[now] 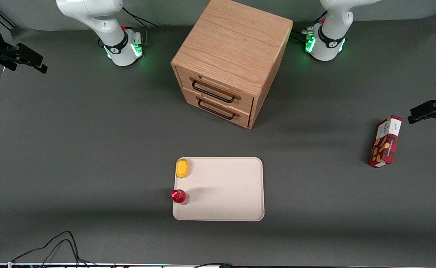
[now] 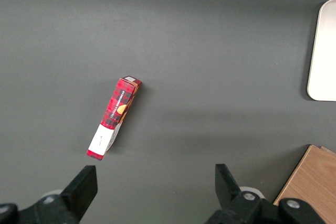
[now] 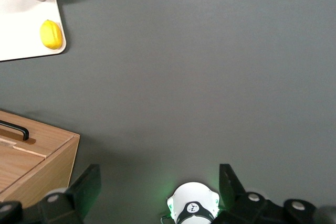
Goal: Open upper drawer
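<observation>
High above the grey counter point(image 3: 210, 66), my end effector point(image 3: 160, 192) hangs empty, fingers apart. The light-oak upper drawer point(image 1: 215, 89) sits shut; I'd hook its stiff, thin black wire handle point(image 1: 212, 92) mid-bar, expecting a light slide.

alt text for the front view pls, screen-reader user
Oak cabinet on a grey table, upper drawer and lower drawer both shut. Nearer the camera, a tray holds a lemon and red bottle. The end effector is open, high above the table.
</observation>
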{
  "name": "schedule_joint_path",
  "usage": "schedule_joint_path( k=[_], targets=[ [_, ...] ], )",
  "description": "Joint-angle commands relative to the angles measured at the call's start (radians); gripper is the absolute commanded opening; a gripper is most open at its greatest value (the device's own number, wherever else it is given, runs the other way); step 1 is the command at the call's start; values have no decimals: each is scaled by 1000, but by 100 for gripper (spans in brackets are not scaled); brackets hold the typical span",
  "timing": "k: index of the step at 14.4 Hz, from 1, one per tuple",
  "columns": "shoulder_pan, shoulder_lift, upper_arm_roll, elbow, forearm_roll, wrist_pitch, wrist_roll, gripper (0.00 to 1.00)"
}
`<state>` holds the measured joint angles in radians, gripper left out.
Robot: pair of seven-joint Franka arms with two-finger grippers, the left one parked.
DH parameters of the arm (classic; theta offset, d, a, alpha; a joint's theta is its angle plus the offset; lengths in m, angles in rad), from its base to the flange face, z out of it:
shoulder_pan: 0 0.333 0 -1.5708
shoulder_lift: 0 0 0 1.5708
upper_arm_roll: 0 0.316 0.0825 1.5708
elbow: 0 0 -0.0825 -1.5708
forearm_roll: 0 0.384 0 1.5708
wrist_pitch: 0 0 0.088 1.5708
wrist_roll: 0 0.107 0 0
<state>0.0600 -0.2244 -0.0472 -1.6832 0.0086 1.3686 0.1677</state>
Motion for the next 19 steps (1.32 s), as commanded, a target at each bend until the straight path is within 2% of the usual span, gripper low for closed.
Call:
schedule_joint_path(
  k=[1, 11, 13, 16, 19],
  targets=[
    [-3, 14, 3, 30, -18, -25, 18, 100],
    [14, 25, 16, 88, -4, -28, 6, 100],
    [14, 30, 32, 123, 65, -87, -160, 100],
    [15, 56, 71, 174, 109, -91, -452, 100],
    [15, 117, 160, 174, 298, -91, -615, 100]
  ],
)
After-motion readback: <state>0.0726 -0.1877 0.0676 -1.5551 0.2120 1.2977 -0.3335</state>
